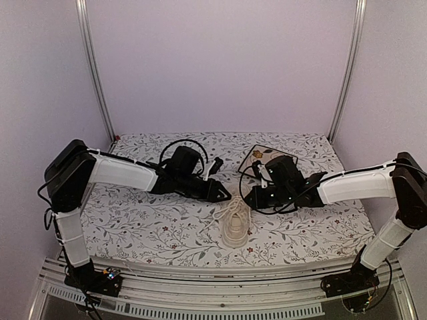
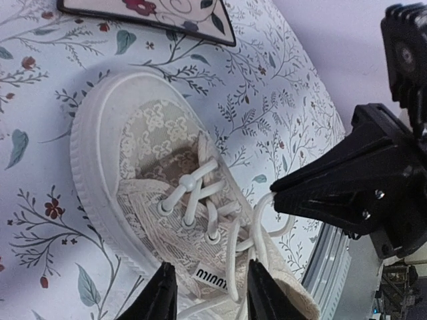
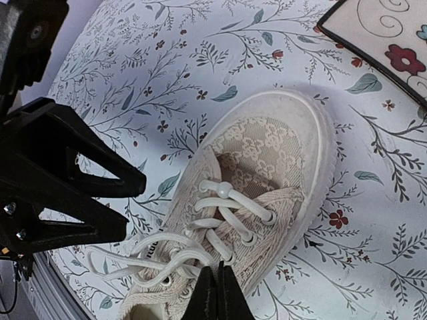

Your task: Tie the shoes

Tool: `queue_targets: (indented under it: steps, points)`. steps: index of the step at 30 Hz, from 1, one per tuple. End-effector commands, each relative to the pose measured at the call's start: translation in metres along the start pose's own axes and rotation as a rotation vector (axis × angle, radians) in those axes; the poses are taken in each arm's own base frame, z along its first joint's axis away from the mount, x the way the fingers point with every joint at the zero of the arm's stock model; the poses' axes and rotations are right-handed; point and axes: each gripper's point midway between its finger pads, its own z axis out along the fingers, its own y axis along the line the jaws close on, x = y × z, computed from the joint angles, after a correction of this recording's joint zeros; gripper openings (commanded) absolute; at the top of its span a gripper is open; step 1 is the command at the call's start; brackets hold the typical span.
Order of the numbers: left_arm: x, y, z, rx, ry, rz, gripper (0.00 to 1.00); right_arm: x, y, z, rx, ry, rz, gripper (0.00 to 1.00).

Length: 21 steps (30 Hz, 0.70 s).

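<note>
A table [image 1: 133,227] covered in a leaf-and-flower print fills the floor of the booth. The left arm [image 1: 127,175] and the right arm [image 1: 353,185] reach in from either side and meet near its middle. A square flowered tile [image 1: 257,157] with a dark edge lies toward the back, just behind the right arm's wrist.

The shoe [image 1: 233,227] lies flat on its sole near the middle of the table, just in front of the two grippers, its toe pointing away toward the tile and its heel toward the arm bases. It is cream, with a lacy upper and a pale rubber rim.

The left gripper [image 3: 133,205] hovers over the shoe's left side with its fingers partly apart and nothing clamped between them. The right gripper [image 3: 213,277] has its fingers pressed together over the tongue, and a strand of the laces [image 3: 167,260] runs up to its tip, apparently pinched there. The remaining strands lie loose across the shoe's opening.
</note>
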Motion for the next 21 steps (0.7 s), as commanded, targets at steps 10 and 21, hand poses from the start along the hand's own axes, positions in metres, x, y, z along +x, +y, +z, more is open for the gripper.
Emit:
queue_targets:
  steps: [10, 21]
  points:
    - [0.01, -0.006, 0.01, 0.087, 0.049, -0.002, 0.24, -0.007, 0.009, 0.006, -0.032, -0.012, -0.007, 0.02]
    - [0.023, -0.002, 0.022, 0.099, 0.082, -0.018, 0.16, -0.006, 0.007, 0.005, -0.03, -0.008, -0.004, 0.02]
